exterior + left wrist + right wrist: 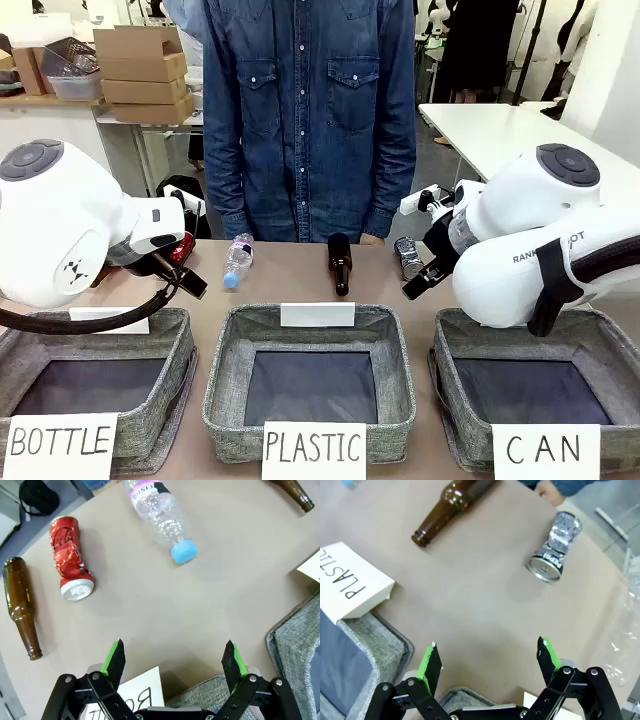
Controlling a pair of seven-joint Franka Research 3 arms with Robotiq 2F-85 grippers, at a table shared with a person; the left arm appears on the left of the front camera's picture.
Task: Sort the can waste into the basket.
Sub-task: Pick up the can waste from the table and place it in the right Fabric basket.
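The red can [70, 560] with its silver top lies dented on the tan table, up and left of my open left gripper [175, 652]; in the front view the red can [181, 247] peeks out behind the left arm. The dark black-silver can [555, 547] lies ahead and right of my open right gripper [487, 647], and it shows as the dark can [407, 257] beside the right arm. Nothing sits between either gripper's fingers. The grey basket [447, 395] signed "CAN" stands front right, partly under the right arm.
A brown bottle [340, 262] and a clear plastic bottle [238, 258] lie mid-table. Another brown bottle [20, 610] lies left of the red can. Baskets signed "PLASTIC" [225, 375] and "BOTTLE" [172, 375] line the front edge. A person in denim [310, 110] stands at the far side.
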